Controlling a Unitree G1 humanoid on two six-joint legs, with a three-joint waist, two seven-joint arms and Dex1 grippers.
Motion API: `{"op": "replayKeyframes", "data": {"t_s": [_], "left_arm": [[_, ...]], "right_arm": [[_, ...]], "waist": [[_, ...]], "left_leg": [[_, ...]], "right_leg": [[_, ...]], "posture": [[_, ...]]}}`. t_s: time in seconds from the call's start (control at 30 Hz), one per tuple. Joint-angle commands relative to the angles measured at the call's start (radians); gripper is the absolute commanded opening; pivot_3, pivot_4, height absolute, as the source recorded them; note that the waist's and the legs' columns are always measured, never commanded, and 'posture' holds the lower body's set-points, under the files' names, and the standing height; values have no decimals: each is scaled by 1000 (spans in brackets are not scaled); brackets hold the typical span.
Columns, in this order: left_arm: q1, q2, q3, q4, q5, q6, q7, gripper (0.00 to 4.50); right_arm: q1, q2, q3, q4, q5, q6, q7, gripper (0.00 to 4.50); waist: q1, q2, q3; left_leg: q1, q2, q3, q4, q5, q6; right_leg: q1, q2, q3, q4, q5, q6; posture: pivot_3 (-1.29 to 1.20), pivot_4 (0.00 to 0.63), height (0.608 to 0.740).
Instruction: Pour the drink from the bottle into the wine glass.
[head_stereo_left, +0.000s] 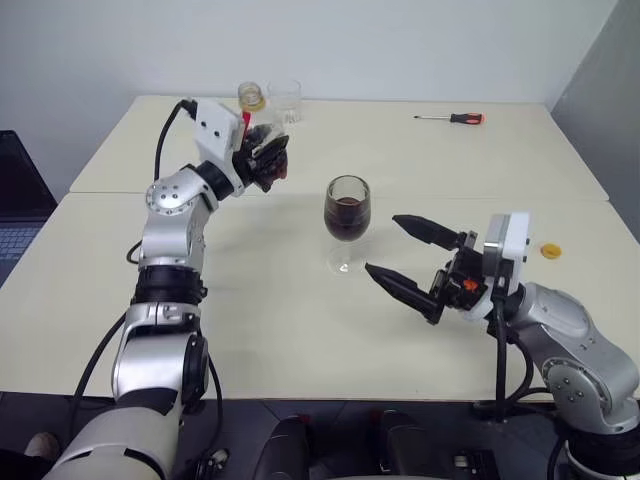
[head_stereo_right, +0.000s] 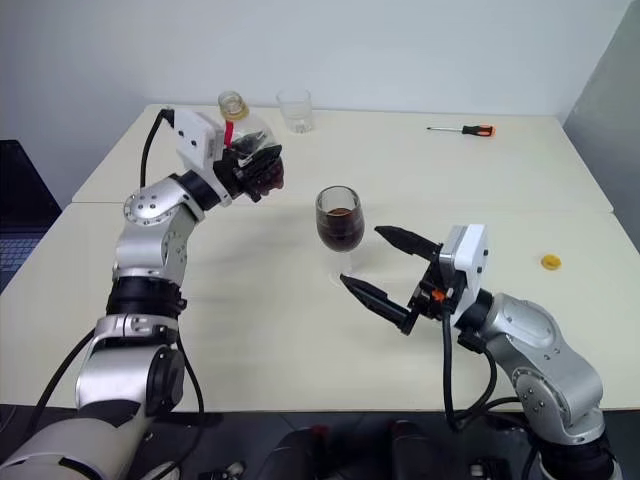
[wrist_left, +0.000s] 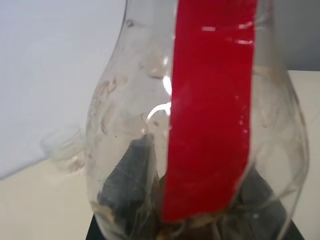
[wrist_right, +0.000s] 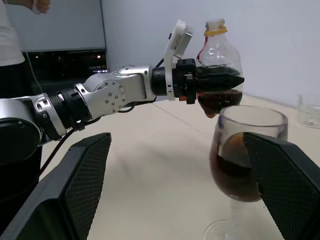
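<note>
My left gripper is clamped shut around the belly of the bottle, which I hold upright in the air above the far left part of the table, its yellowish neck uppermost and a red label strip running down its side. A little of the drink sits dark in the bottom of the bottle; more of it, a dark brown, fills roughly the lower half of the wine glass. The glass stands on its foot near the table's middle, to the right of the bottle and nearer to me, apart from it. My right gripper hangs just right of the glass with its two black fingers spread wide and nothing between them, their tips close to the bowl and the stem without touching. At the far edge stands a clear tumbler; a screwdriver lies far right, a small yellow cap at the right edge.
</note>
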Motion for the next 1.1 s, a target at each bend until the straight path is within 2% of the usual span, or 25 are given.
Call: {"op": "replayKeyframes", "data": {"t_s": [0.03,0.4,0.67,0.83,1.1], "left_arm": [[49,-3,49,-166,-36,61,98,1314],[374,-10,127,-444,-96,177,243,1314],[423,-6,130,-495,-112,203,279,1314],[418,-7,134,-479,-116,198,287,1314],[330,23,149,-222,-108,72,248,1314]], "right_arm": [[20,-3,-2,-30,-7,-62,38,4500],[119,19,3,-82,-49,-111,-17,4500],[166,56,1,-151,-29,-49,-175,4500],[170,62,9,-176,-17,-21,-227,4500],[133,63,13,-170,-9,8,-262,4500]], "waist": [[3,0,0],[6,0,-1],[9,-2,-2],[9,-3,-2],[9,-3,-2]], "left_leg": [[0,0,0,0,0,0],[1,0,1,0,0,0],[2,0,1,0,0,0],[2,0,1,-1,0,0],[2,0,1,-1,0,0]], "right_leg": [[0,0,0,0,0,0],[1,-2,1,0,0,0],[2,-2,0,0,0,0],[2,-2,0,0,0,0],[2,-1,0,0,0,0]], "posture": [[0,150,740],[0,150,740],[0,150,740],[0,150,740],[0,150,740]]}}
